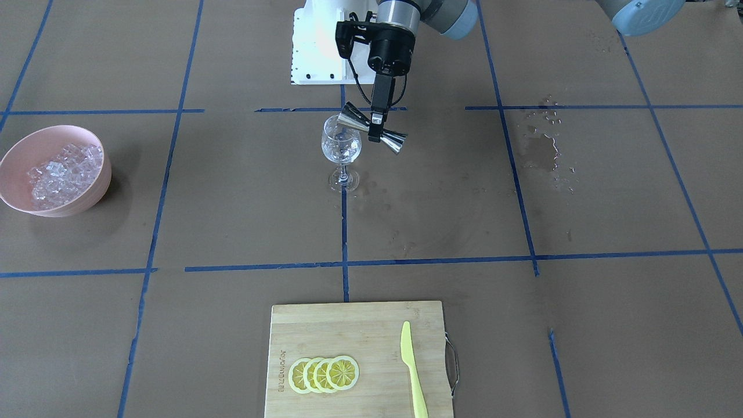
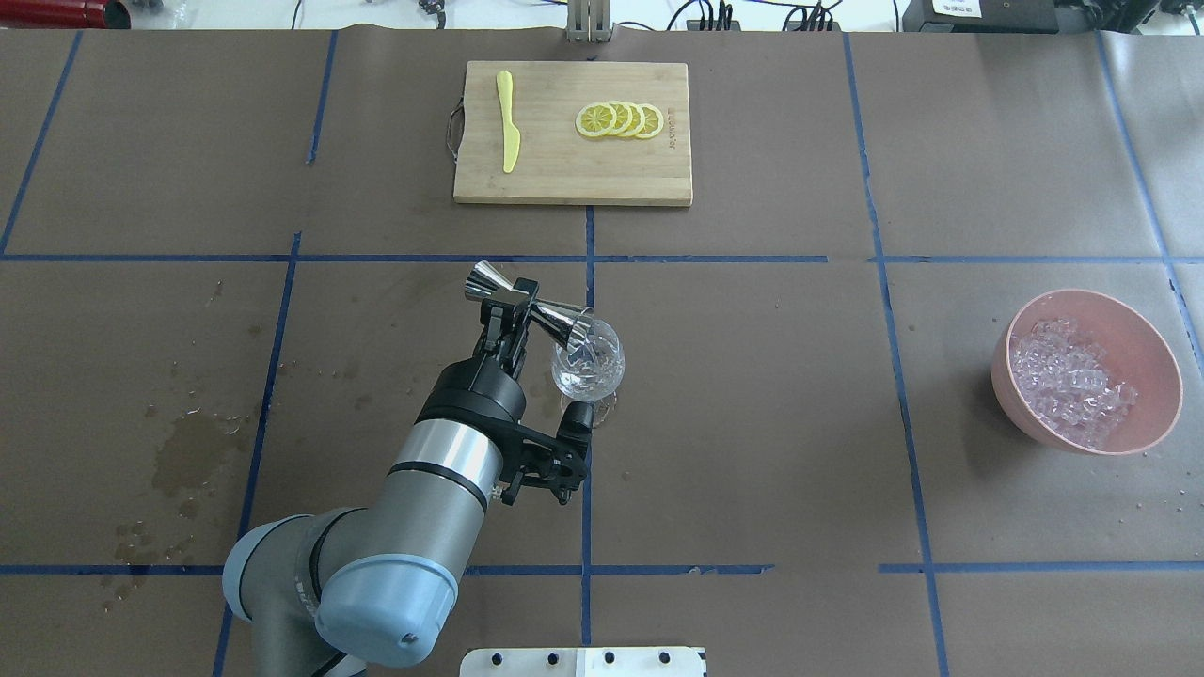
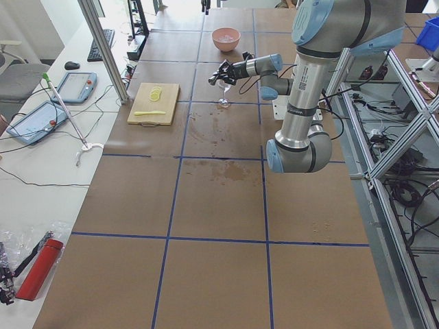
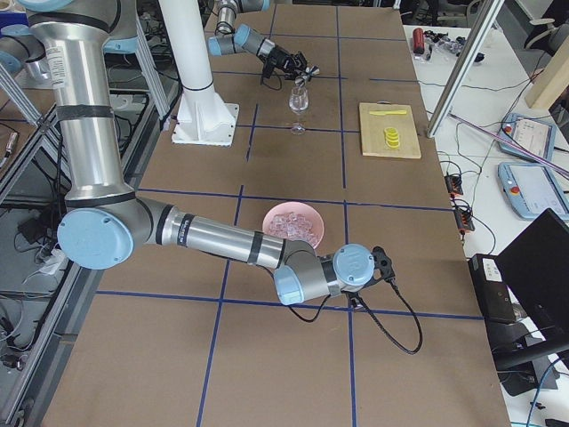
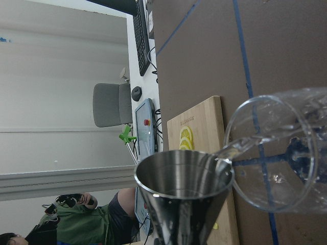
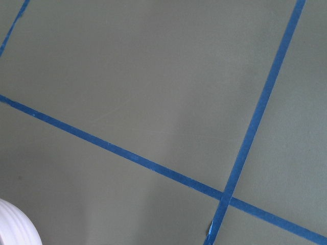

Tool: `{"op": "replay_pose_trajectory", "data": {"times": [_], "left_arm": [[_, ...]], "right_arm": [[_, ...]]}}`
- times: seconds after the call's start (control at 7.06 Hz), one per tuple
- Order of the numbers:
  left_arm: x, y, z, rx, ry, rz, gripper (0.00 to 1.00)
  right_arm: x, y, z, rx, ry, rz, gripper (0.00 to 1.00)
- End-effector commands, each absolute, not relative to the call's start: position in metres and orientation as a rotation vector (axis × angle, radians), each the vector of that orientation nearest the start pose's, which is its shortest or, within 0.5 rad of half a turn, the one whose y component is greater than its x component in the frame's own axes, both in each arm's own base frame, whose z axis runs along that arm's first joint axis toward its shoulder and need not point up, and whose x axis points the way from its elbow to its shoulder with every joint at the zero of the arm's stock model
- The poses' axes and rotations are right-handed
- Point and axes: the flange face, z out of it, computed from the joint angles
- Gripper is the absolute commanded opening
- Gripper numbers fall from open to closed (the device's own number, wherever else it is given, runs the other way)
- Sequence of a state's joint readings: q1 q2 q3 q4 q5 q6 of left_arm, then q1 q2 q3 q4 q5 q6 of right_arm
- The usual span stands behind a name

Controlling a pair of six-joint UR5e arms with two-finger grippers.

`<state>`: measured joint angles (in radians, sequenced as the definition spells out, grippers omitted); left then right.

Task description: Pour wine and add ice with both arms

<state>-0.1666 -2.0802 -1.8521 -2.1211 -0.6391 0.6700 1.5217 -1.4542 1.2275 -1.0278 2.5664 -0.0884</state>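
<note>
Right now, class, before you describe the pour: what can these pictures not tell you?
The right tool: shows only in the exterior right view, small beside its wrist; open or shut not visible.
How much wine is in the glass: left wrist view's right edge cuts the glass; the jigger covers part of its rim overhead.
Number of ice cubes in the pink bowl: overlapping, too small in every view.

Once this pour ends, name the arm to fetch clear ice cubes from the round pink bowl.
Right. The left gripper is shut on the steel double-cone jigger, tipped over the clear stemmed wine glass. The right arm ends close beside the pink bowl of ice.
</note>
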Motion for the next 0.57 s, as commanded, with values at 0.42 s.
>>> {"op": "replay_pose_trajectory", "data": {"times": [0.42], "left_arm": [[0.512, -0.311, 0.157, 1.508, -0.255, 1.186, 0.0]], "right_arm": [[0.023, -0.545, 0.694, 0.308, -0.984, -0.283, 1.0]]}}
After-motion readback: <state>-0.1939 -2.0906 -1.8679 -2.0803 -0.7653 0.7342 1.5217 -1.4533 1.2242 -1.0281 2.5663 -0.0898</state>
